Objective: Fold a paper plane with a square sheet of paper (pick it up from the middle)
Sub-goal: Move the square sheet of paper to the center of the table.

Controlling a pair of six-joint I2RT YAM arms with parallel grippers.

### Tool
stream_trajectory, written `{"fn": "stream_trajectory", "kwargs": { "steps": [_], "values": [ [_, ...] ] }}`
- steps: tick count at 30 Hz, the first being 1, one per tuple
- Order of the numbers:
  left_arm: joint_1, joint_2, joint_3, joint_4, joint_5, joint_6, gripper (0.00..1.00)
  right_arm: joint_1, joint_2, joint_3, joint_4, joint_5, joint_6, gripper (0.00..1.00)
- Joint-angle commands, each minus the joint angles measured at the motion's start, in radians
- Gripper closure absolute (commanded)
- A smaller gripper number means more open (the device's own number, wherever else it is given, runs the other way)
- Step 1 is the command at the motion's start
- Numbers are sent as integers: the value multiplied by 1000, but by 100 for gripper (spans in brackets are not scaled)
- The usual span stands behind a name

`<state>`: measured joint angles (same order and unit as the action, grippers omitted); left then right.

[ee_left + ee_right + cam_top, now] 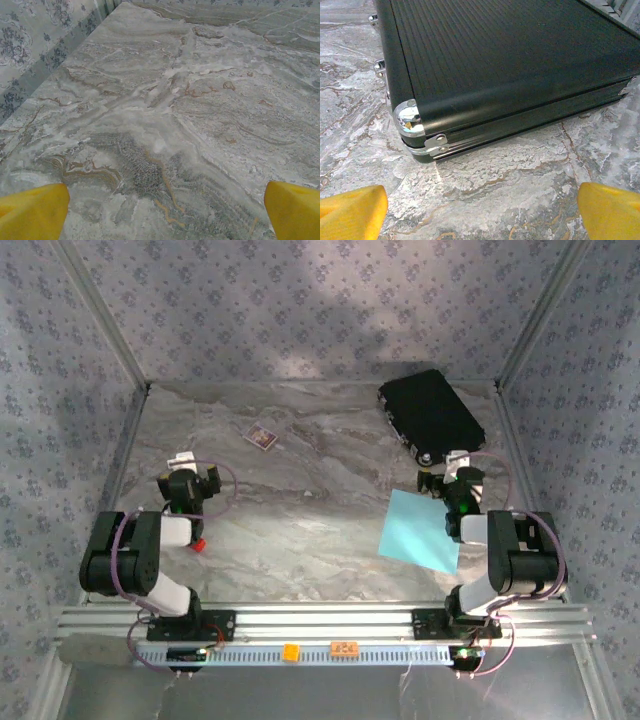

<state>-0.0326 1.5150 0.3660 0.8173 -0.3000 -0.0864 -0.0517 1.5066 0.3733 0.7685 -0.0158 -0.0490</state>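
Observation:
The square sheet of paper point(420, 532) is light blue and lies flat and unfolded on the marble table, just left of the right arm's base. A paper plane is out of view. My right gripper point(450, 466) hovers beyond the sheet's far corner, facing the black case. In the right wrist view its yellow fingertips point(352, 212) stand far apart, so the right gripper point(482, 215) is open over bare marble. My left gripper point(188, 468) is at the table's left. It is open too point(165, 215), with nothing between its yellow fingertips point(32, 212).
A black rectangular case point(430, 412) with metal corners lies at the back right, and its near corner point(410, 120) is close in front of the right gripper. A small dark card point(262, 435) lies at the back centre-left. Patterned walls enclose the table on three sides.

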Motion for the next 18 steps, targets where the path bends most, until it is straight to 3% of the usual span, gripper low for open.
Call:
{"fn": "stream_trajectory", "kwargs": {
  "steps": [1,18],
  "values": [
    [6,15,24,38,-8,11,0,6,14,22,26,-12,12,1],
    [8,16,25,38,-6,11,0,-7,15,21,29,-34,20,1]
  ]
}}
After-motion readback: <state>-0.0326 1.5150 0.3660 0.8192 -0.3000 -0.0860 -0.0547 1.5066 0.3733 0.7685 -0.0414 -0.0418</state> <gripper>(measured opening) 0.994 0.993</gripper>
